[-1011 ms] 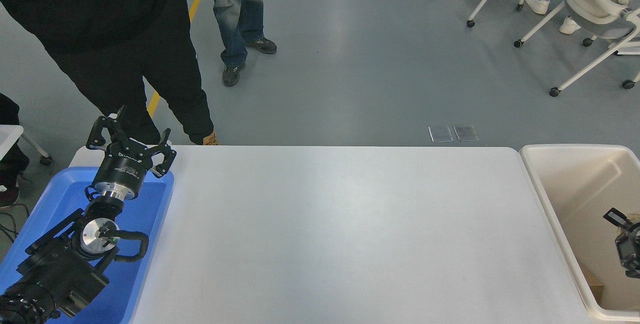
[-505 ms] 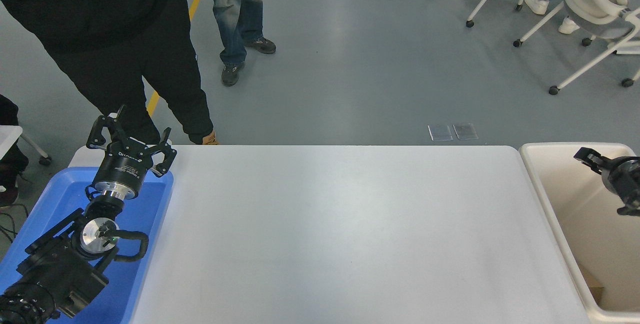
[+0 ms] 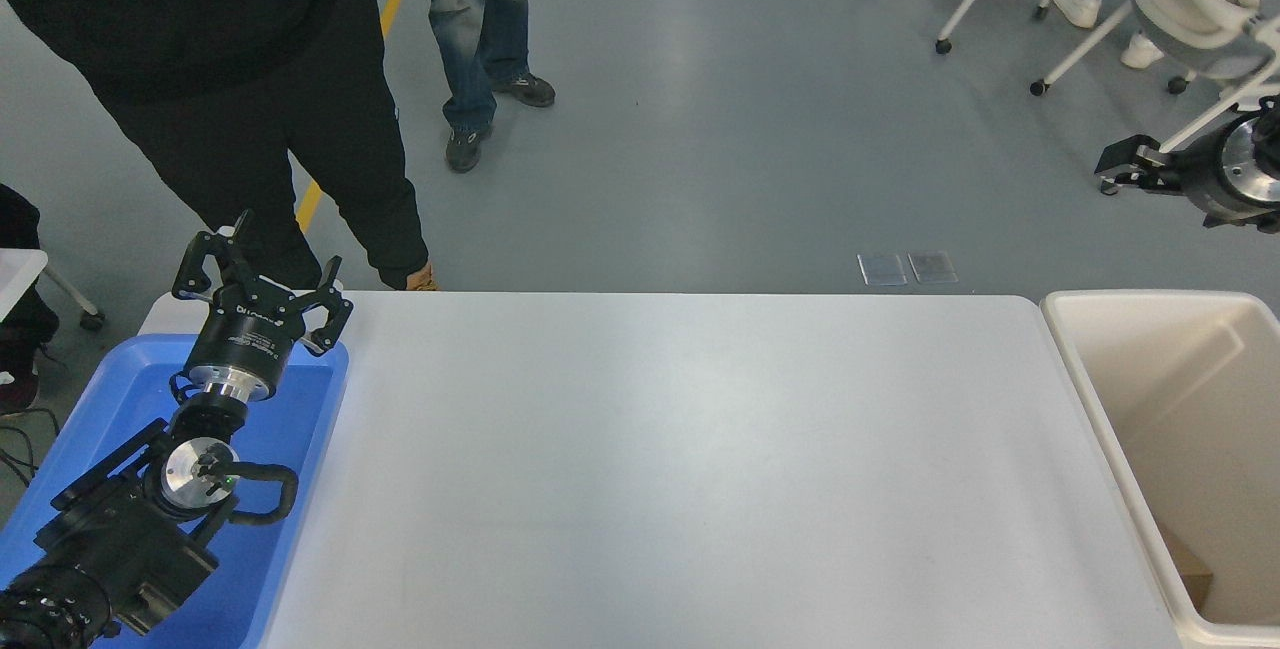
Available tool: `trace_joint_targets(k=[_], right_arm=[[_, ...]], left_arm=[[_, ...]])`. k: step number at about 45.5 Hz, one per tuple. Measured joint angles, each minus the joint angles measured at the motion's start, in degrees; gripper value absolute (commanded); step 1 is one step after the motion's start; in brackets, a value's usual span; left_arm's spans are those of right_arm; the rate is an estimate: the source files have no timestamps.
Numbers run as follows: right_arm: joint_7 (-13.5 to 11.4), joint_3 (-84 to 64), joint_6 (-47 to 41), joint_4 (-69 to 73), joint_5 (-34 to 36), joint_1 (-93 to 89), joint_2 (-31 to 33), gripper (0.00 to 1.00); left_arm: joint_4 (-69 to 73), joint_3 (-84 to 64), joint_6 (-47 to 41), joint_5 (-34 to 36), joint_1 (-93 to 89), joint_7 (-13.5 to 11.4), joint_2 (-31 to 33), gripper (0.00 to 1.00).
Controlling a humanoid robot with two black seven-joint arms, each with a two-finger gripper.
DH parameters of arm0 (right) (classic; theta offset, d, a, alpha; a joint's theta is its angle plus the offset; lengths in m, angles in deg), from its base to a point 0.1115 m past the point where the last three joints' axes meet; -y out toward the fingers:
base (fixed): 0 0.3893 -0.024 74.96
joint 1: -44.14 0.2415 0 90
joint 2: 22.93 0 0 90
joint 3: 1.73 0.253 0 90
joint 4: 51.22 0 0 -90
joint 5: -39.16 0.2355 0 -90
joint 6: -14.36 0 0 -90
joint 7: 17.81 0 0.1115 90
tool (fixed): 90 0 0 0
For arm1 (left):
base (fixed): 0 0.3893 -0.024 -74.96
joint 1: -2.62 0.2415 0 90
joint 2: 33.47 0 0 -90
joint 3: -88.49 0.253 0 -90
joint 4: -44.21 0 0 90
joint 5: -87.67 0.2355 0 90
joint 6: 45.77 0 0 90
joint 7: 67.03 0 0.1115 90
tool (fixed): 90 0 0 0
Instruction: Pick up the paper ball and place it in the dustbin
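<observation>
The cream-white dustbin (image 3: 1075,369) stands against the table's right end. A tan-brown bit of a cardboard box (image 3: 1186,566) shows on its floor, mostly hidden behind the bin's near wall. My right gripper (image 3: 1150,179) is raised high at the right edge, above and behind the bin, pointing left. It is open and holds nothing. My left gripper (image 3: 262,281) is parked at the lower left over a blue tray, open and holding nothing.
The shallow blue tray (image 3: 310,429) lies under the left arm at the table's left end. A person in black (image 3: 250,89) stands close to the far left corner, and another stands further back. Wheeled chairs (image 3: 1190,19) stand at the far right.
My right gripper has risen out of the dustbin, from deep inside it to well above its far rim. The left arm has not moved.
</observation>
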Motion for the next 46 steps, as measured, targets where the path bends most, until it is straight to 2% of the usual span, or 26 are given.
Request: trace_joint_targets(k=[11,28,46], right_arm=[[0.0,-0.7,-5.4,12.1,0.0,12.4,0.5,1.0],[0.0,-0.9,-7.5,32.9,0.1,28.0,0.5,1.0],[0.0,-0.8,-7.8,41.2,0.1,34.0,0.2,1.0]], left_arm=[[0.0,0.0,-0.1,0.0,0.0,0.0,0.0,0.99],[0.0,0.0,-0.1,0.0,0.0,0.0,0.0,0.99],[0.0,0.0,-0.1,0.0,0.0,0.0,0.0,0.99]])
